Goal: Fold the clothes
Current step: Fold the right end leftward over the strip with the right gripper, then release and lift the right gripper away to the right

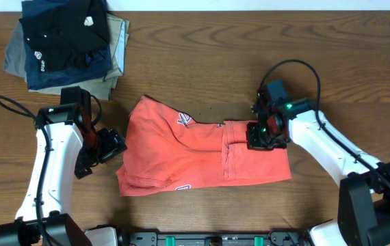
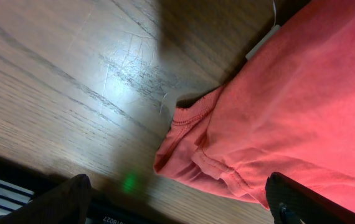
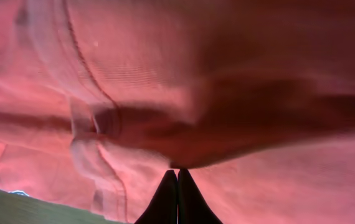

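Two pincers in frame, both at the coral-red T-shirt (image 1: pixel 174 154). It lies rumpled on the tabletop (image 1: pixel 250 55), partly doubled over, with bits of navy lettering peeking out at its far and near edges.

Right pincer (image 1: pixel 265 134) is down on the T-shirt's right part, next to a stitched hem running across it. On my wrist cam its fingers (image 3: pixel 165 199) are pressed fully together with a ridge of red fabric drawn up to the tips. I read that as pinching the T-shirt.

Left pincer (image 1: pixel 111 145) is just off the T-shirt's left edge, jaws spread wide, nothing between them. Its wrist cam shows a bunched, hemmed corner of the T-shirt near one finger (image 2: pixel 296 199); can't tell if they touch.

Stack of folded garments (image 1: pixel 65 44), black over navy and khaki, sits beyond the T-shirt's far-left corner, well apart.
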`<state>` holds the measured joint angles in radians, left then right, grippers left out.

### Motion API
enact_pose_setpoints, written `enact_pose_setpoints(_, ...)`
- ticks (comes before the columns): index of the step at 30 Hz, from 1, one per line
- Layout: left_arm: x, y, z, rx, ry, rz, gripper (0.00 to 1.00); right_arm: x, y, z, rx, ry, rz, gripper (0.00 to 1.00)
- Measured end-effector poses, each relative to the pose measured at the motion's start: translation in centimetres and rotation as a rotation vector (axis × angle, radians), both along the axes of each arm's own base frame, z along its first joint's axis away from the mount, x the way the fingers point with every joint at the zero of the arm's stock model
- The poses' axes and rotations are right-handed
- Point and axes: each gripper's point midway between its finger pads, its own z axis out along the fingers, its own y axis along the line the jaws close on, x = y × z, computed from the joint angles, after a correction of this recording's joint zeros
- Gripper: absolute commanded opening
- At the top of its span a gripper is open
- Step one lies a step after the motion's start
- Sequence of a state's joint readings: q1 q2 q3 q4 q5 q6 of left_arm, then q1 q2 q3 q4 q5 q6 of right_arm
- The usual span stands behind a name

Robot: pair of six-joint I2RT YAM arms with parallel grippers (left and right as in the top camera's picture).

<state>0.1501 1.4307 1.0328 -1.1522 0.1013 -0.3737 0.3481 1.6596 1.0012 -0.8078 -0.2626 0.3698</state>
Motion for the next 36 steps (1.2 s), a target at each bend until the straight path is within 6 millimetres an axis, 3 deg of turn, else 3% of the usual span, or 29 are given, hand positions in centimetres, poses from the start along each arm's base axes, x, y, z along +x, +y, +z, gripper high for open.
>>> enact_pose_setpoints(10, 0.1, 0.0, 0.0, 0.001, -0.005, 0.0, 0.9, -0.1, 4.4, -3.2, 0.102, 0.042, 0.047, 0.09)
enact_pose_setpoints(17, 0.2, 0.0, 0.0, 0.001, -0.008, -0.001, 0.97, -0.3, 5.0, -3.0, 0.118, 0.061, 0.044, 0.13)
enact_pose_setpoints(19, 0.3, 0.0, 0.0, 0.002, -0.012, -0.001, 1.0, -0.6, 4.7, -2.4, 0.104, 0.092, 0.047, 0.24)
enact_pose_setpoints(20, 0.4, 0.1, 0.0, 0.002, -0.016, -0.001, 0.98, -0.6, 4.6, -1.9, 0.096, 0.102, 0.051, 0.35)
enact_pose_setpoints(22, 0.6, 0.1, 0.0, 0.004, -0.026, 0.0, 0.98, -0.1, 4.0, -0.6, 0.077, 0.114, 0.051, 0.68)
enact_pose_setpoints(23, 0.8, 0.1, 0.0, 0.005, -0.034, 0.0, 0.98, 0.6, 3.5, 0.4, 0.062, 0.107, 0.05, 0.92)
enact_pose_setpoints(24, 1.0, 0.1, 0.0, 0.006, -0.04, 0.0, 0.98, 1.1, 3.1, 1.0, 0.053, 0.096, 0.041, 0.99)
enact_pose_setpoints(30, 2.9, 0.4, -0.3, 0.013, -0.109, -0.003, 0.98, 4.7, -2.7, 6.0, -0.087, 0.004, -0.034, 0.99)
enact_pose_setpoints(36, 4.0, -0.2, -2.6, -0.038, -0.069, -0.026, 0.98, 5.8, -11.5, 6.4, -0.252, 0.006, -0.206, 0.99)
